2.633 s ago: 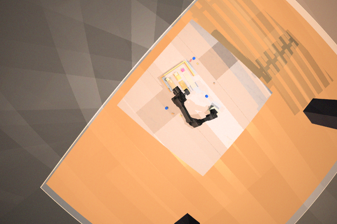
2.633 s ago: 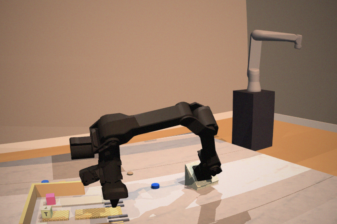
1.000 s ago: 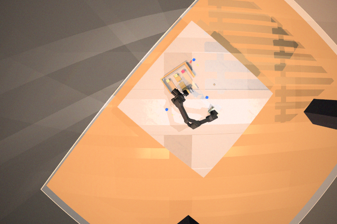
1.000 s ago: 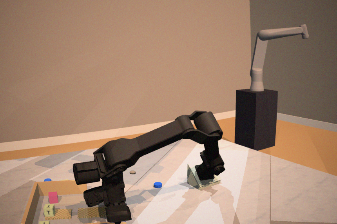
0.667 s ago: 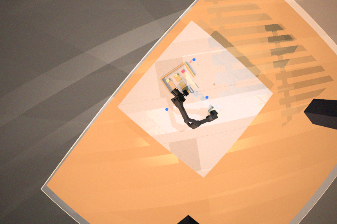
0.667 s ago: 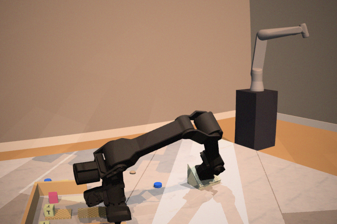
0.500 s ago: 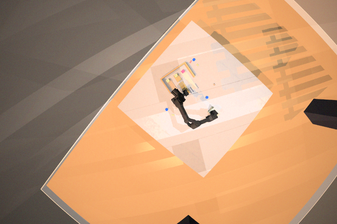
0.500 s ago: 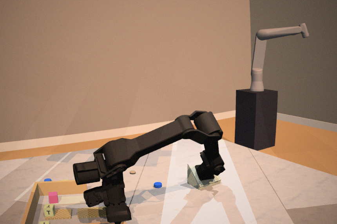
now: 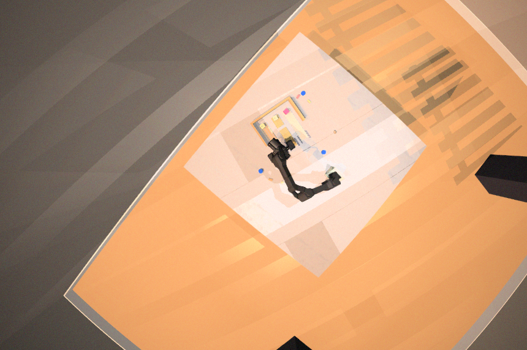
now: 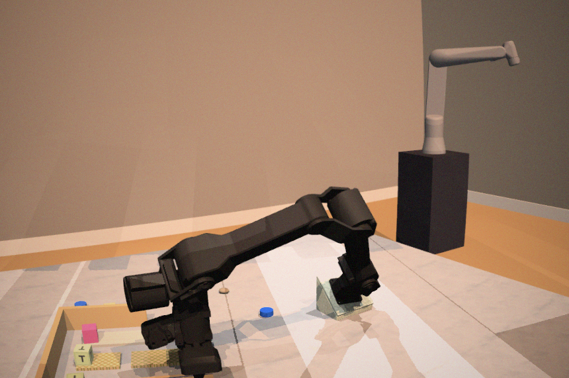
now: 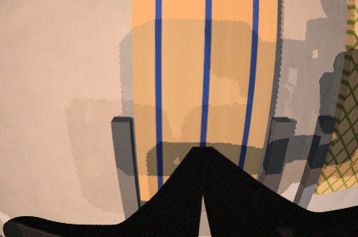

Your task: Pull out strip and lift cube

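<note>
My gripper (image 11: 201, 155) (image 10: 199, 376) is shut with nothing between its fingers, low over the near part of the orange strip with blue stripes (image 11: 183, 76). A pale cube (image 9: 262, 125) (image 10: 75, 376) is at that strip's far end; its label is not readable. A cube marked T (image 10: 83, 355) (image 9: 276, 117) stands at the far end of the cross-hatched strip, whose far piece (image 10: 106, 361) and near piece (image 10: 147, 359) are split by a gap. A pink cube (image 9: 285, 110) (image 10: 90, 333) is at the far end of the plain cream strip (image 9: 296, 124) (image 10: 118, 337). The arm hides the strips' near ends.
An orange-walled tray (image 9: 270, 109) (image 10: 97, 316) surrounds the far ends. Grey guide rails (image 11: 122, 150) (image 11: 280, 150) flank the striped strip. A blue disc (image 9: 323, 152) (image 10: 266, 312) and a brown pebble (image 9: 334, 132) (image 10: 223, 290) lie to the side. A pale wedge (image 10: 327, 302) stands by the arm base.
</note>
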`<state>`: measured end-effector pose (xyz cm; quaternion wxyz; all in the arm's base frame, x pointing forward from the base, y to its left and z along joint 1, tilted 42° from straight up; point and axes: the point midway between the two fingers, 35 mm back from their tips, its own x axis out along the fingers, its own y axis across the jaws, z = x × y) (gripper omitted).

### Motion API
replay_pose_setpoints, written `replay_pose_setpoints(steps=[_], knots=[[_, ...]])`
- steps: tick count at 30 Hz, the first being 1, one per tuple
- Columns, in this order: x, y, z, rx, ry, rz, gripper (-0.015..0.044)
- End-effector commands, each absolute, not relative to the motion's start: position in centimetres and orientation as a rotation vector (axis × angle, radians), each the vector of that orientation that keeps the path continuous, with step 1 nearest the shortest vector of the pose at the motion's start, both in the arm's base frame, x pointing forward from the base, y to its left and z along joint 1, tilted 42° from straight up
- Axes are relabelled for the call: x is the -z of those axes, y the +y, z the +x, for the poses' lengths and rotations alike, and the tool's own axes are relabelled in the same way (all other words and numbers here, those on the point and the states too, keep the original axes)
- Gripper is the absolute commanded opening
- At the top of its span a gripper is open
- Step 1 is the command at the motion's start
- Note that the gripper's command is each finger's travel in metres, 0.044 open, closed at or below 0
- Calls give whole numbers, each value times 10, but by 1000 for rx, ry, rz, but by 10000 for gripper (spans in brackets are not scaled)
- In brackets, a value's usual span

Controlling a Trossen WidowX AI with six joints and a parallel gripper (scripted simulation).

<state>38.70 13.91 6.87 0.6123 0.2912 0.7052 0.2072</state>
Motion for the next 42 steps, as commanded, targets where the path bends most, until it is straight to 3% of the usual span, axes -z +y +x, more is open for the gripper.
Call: replay_pose_setpoints(steps=[1, 42], knots=[[-68, 141, 387, -479, 1628, 678, 0], [-71, 144, 351, -478, 1630, 679, 0]])
